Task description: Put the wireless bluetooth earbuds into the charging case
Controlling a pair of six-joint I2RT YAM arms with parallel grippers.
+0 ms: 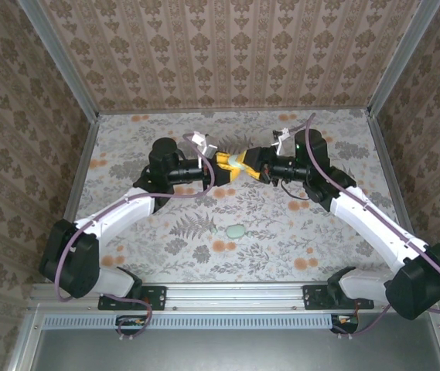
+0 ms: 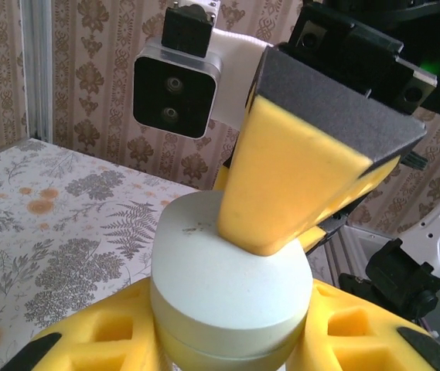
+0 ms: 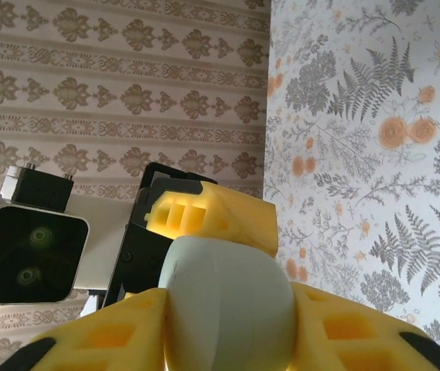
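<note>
The pale mint charging case [image 2: 227,286] is closed, a thin seam running round it. It is held in the air over the middle of the table. My left gripper [image 2: 231,340] is shut on its sides with yellow foam fingers. My right gripper [image 3: 227,332] is shut on the same case [image 3: 227,309] from the opposite side, and one of its fingers [image 2: 289,178] presses on the lid. In the top view the two grippers [image 1: 231,164] [image 1: 249,166] meet tip to tip and partly hide the case. A pale green oval object lies on the table, nearer the arm bases.
The floral table top [image 1: 165,247] is walled in by patterned panels at the back [image 1: 227,54] and on both sides. A metal rail [image 1: 235,294] runs along the near edge between the arm bases.
</note>
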